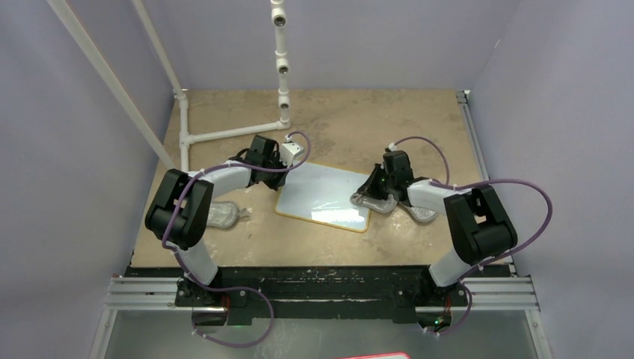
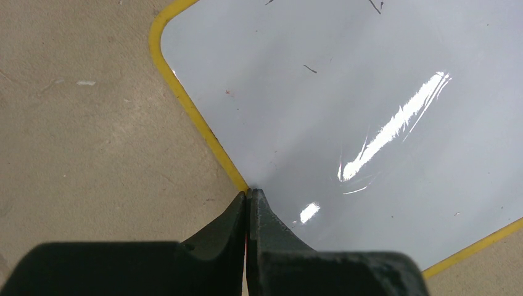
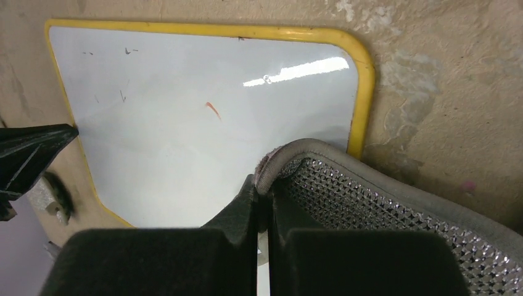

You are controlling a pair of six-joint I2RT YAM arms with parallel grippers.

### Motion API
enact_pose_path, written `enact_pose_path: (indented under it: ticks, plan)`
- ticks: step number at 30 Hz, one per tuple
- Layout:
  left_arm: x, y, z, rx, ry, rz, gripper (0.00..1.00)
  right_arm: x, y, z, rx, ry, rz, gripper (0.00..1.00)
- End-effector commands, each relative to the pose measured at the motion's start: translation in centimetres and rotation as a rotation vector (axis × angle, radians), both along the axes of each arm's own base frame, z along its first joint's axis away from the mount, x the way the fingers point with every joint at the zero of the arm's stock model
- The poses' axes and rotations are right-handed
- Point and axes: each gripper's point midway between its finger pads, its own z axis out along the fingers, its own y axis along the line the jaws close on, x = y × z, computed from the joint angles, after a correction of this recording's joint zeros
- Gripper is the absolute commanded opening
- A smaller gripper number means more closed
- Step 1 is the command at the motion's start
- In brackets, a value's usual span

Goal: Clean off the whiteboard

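The whiteboard (image 1: pixel 325 196) lies flat mid-table (image 1: pixel 389 120), nearly clean, with one small red fleck (image 3: pixel 213 110) on its face. Midway along its left edge the left pincer (image 2: pixel 248 194) is pressed together, tips right on the yellow rim (image 2: pixel 185 98). Over at 3 o'clock, the right pincer (image 3: pixel 262 185) is pinching a grey cloth pad (image 3: pixel 370 203) at the board's edge. Another pad (image 1: pixel 220 215) lies at 9 o'clock, well apart.
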Motion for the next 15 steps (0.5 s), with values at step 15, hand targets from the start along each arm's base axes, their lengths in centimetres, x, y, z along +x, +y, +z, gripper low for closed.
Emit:
enact_pose_path:
  ticks: [15]
  plan:
    - [-4.8, 3.1, -4.0, 0.136, 0.192, 0.015, 0.0, -13.0, 6.1, -4.4, -0.092, 0.239, 0.326, 0.0]
